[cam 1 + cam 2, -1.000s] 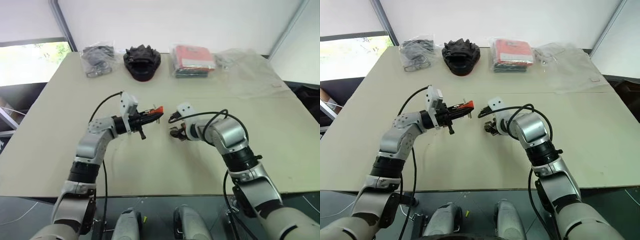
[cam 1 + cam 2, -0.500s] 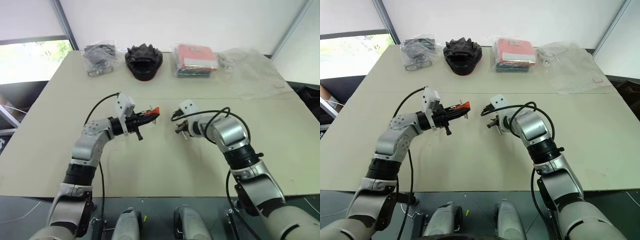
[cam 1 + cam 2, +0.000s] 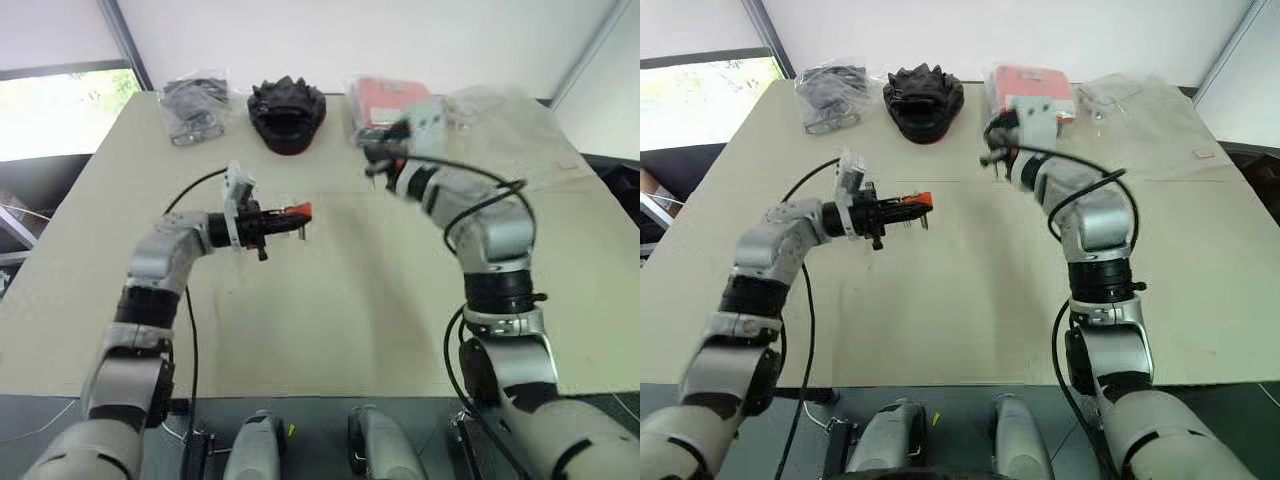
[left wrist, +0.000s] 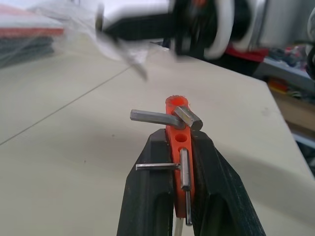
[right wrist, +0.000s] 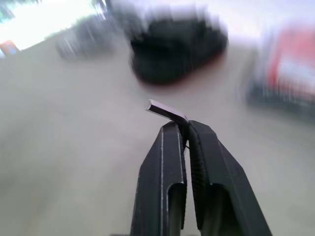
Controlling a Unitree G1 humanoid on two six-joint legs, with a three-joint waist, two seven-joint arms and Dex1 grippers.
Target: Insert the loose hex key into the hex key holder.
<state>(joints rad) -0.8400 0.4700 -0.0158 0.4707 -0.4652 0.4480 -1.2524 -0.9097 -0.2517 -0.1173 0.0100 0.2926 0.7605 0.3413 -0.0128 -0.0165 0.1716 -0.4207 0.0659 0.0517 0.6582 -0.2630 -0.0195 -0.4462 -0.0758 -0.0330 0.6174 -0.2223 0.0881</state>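
- Head views, table: beige top; along its far edge, left to right, a clear bag of dark parts, a black spiky object, a bagged red and dark pack and a crumpled clear bag
- Head views, left gripper: raised over the table left of centre, pointing right, fingers clamped on the hex key holder, whose orange end sticks out past the fingertips
- Head views, right gripper: held high to the right of and farther than the holder, well apart from it, in front of the red pack, pointing left; blurred, the key not made out here
- Left wrist view: both black fingers press the sides of the orange holder; dark keys protrude from it, one thick key across its tip, a thinner one lower down; an empty hole shows between them; the right arm appears blurred beyond
- Right wrist view: right gripper fingers pressed together, pinching the loose hex key at its bend; the short grey end juts sideways just beyond the fingertips, above the table
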